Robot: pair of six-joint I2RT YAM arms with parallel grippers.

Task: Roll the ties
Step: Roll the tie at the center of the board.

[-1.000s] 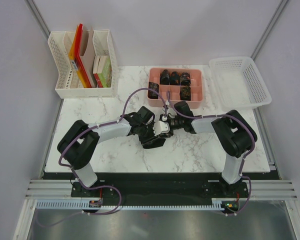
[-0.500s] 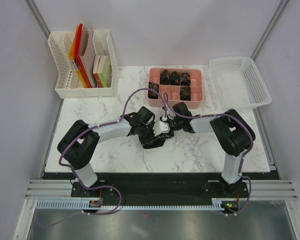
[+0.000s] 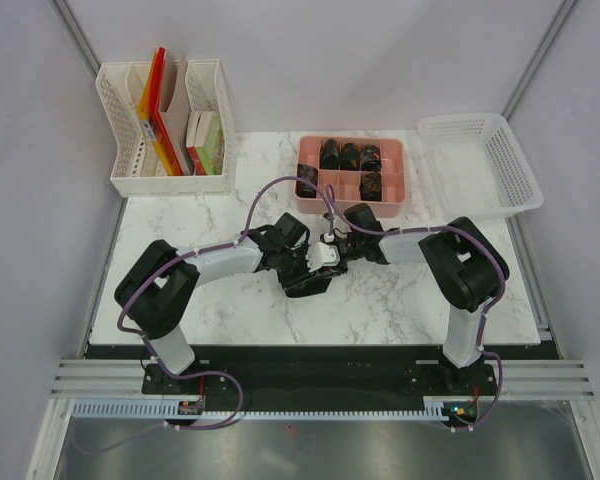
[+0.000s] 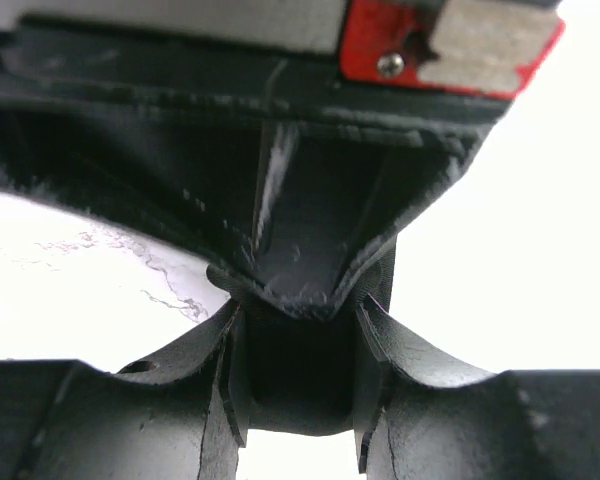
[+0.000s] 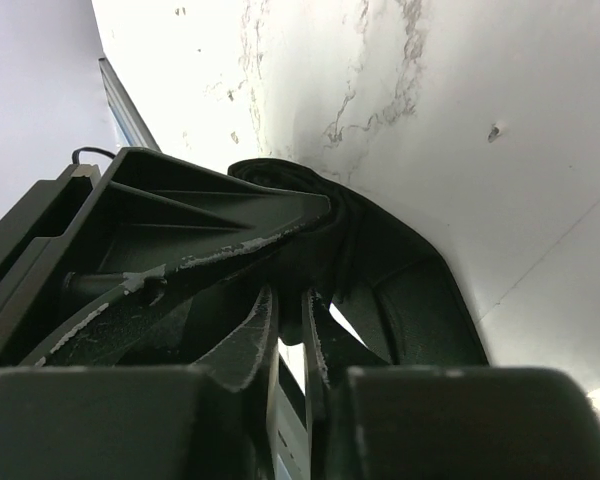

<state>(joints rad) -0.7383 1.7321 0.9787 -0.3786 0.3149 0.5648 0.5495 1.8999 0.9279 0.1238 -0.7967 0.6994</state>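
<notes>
Left jaws around tie [image 4: 298, 385], wrist-view only

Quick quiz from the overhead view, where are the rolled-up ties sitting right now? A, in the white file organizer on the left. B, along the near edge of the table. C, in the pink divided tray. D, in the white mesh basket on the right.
C: the dark rolled ties sit in compartments of the pink tray at the far side of the table.
</notes>
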